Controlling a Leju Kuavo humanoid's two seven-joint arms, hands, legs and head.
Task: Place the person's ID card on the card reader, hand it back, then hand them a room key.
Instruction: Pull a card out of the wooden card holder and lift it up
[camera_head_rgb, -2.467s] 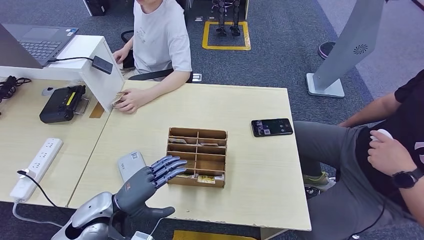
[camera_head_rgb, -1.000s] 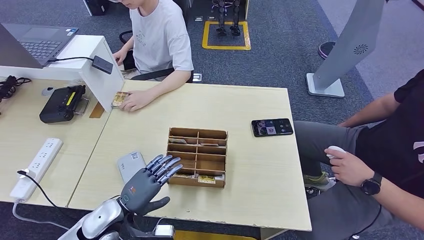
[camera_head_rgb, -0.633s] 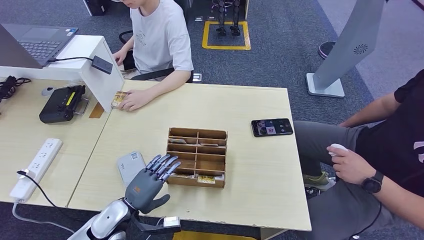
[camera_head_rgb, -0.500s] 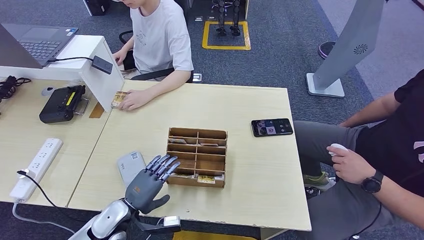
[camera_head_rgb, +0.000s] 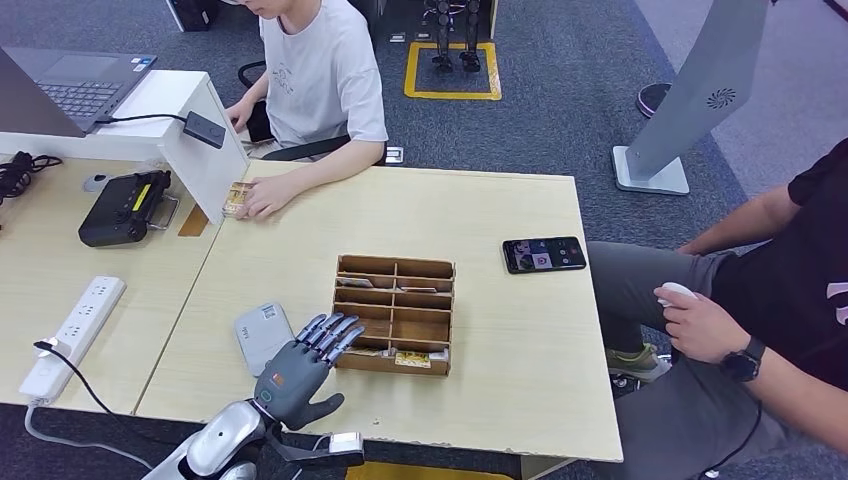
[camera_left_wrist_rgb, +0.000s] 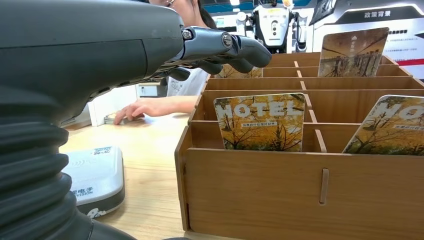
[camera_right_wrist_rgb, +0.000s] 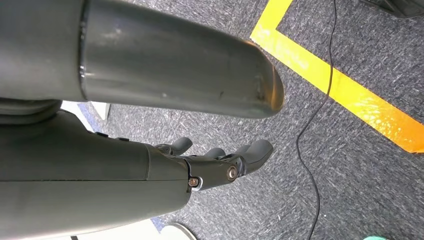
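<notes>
We saw our empty left hand (camera_head_rgb: 296, 368), fingers spread, low centre-left between the grey-white flat card reader (camera_head_rgb: 262, 335) and wooden divided key-card box (camera_head_rgb: 395, 314) on the pale wooden table (camera_head_rgb: 500, 330), grey carpet (camera_head_rgb: 560, 110) beyond.

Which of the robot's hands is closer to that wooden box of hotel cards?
The left. Its left hand hovers at the wooden box's near left corner, fingers spread and empty, beside the card reader. The right hand hangs down over the carpet floor, away from the table.
</notes>
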